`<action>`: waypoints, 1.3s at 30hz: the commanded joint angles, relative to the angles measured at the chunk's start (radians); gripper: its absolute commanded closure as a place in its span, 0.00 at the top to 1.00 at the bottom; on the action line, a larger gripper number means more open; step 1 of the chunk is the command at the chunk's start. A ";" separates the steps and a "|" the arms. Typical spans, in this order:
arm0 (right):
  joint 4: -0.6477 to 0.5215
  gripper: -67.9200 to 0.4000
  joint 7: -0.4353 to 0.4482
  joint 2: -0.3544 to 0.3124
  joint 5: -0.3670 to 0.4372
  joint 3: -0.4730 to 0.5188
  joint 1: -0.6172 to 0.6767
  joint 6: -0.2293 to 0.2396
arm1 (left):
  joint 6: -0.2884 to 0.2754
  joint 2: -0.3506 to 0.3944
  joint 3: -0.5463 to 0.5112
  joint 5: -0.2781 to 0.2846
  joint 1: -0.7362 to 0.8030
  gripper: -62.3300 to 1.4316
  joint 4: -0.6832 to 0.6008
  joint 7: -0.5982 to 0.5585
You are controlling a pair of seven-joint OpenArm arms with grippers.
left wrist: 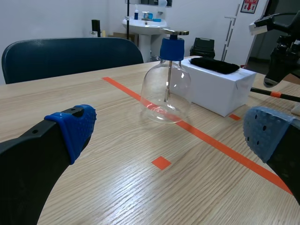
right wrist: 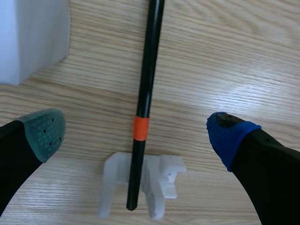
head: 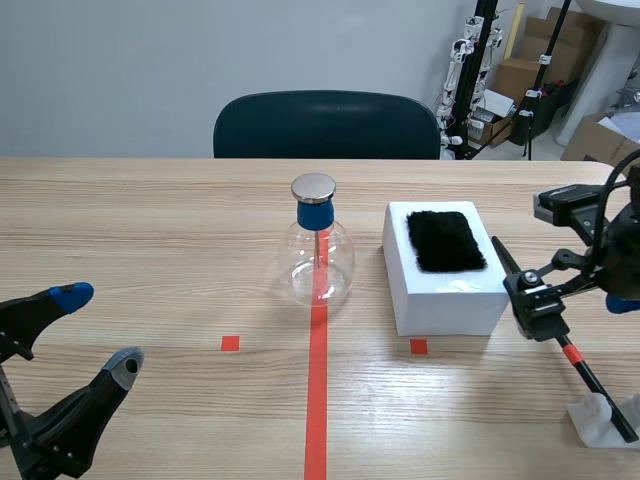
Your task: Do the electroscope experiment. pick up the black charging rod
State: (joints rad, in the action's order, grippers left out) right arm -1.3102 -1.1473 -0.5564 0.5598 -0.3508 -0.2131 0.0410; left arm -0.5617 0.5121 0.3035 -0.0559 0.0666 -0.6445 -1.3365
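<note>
Black charging rod point(right wrist: 149, 65) rests unlifted near the table's point(head: 150, 220) right edge; your right gripper point(right wrist: 137, 135) straddles it wide open, empty.

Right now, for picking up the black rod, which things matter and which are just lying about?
In play: thin black charging rod with orange band; small white plastic stand under its end; open right gripper over it.
Idle: clear glass electroscope flask with blue collar; white box; black fur pad on it; dark chair.
</note>
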 commanded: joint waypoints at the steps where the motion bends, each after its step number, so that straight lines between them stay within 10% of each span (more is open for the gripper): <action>1: -0.012 0.91 0.000 -0.019 -0.006 0.008 -0.020 -0.002 | -0.003 0.002 -0.006 0.010 -0.003 1.00 -0.008 -0.013; 39: 0.268 0.91 0.039 0.052 0.062 0.009 -0.069 -0.064 | -0.003 0.002 -0.006 0.010 -0.003 1.00 -0.008 -0.018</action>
State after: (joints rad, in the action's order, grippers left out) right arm -1.0424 -1.1172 -0.5030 0.6178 -0.3492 -0.2649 -0.0216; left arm -0.5617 0.5125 0.3035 -0.0559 0.0666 -0.6449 -1.3373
